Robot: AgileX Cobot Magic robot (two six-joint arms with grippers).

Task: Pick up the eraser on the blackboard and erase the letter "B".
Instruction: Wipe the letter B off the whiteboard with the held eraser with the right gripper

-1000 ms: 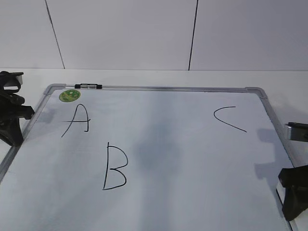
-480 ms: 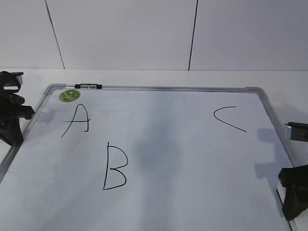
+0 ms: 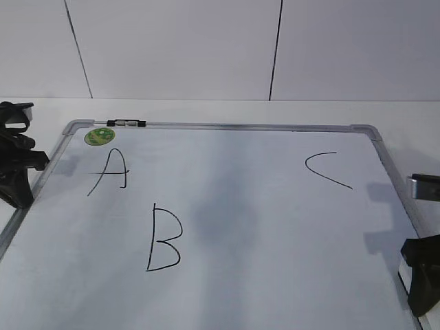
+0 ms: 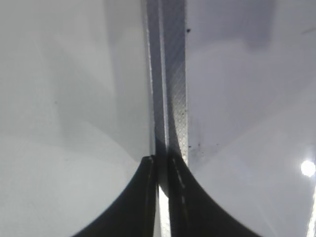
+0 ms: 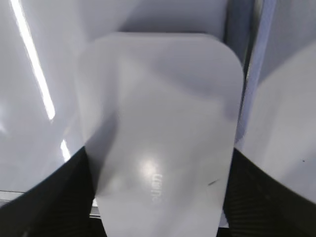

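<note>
The blackboard (image 3: 275,227) is a white board with a grey frame, lying flat. The letter "B" (image 3: 163,238) is drawn in black at its lower left. The eraser (image 5: 158,113), a white rounded block, lies at the board's right edge; only a white sliver of it (image 3: 404,276) shows in the exterior view. My right gripper (image 3: 422,285) is closed on the eraser (image 5: 158,163) and holds it, one finger close against each long side. My left gripper (image 3: 16,180) is shut and empty, its tips (image 4: 162,160) over the board's left frame (image 4: 170,98).
A black "A" (image 3: 110,172) is at the upper left and a black "C" (image 3: 326,169) at the upper right. A round green sticker (image 3: 99,136) and a small black clip (image 3: 126,124) are at the top left of the frame. A white wall stands behind.
My right gripper has risen slightly at the board's right edge. The left arm and the letters have not moved.
</note>
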